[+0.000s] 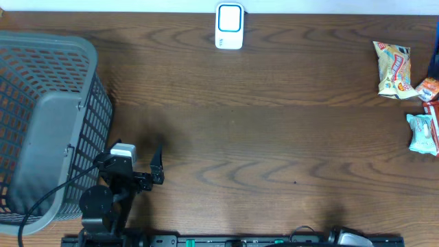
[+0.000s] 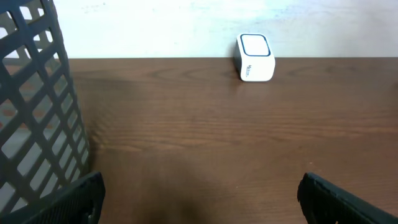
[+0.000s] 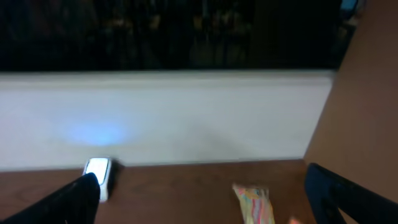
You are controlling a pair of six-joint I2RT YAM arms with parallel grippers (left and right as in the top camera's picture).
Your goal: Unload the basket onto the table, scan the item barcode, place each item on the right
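Note:
The barcode scanner [image 1: 229,26], a white box with a blue-rimmed face, stands at the far edge of the table, also visible in the left wrist view as the scanner [image 2: 255,57] and in the right wrist view as the scanner [image 3: 99,174]. Items lie at the right edge: a yellow snack packet [image 1: 393,68] and a light-blue packet [image 1: 423,132]. A striped packet [image 3: 254,202] shows ahead of my right gripper [image 3: 208,205], which is open and empty. My left gripper [image 1: 130,156] hangs beside the basket, open and empty [image 2: 199,199]. Of the right arm, only the base shows in the overhead view.
A grey mesh basket [image 1: 41,130] fills the left side, close to my left fingers [image 2: 74,199]. Small orange [image 1: 429,88] and red [image 1: 432,110] packets lie among the items at the right edge. A white wall runs behind the table.

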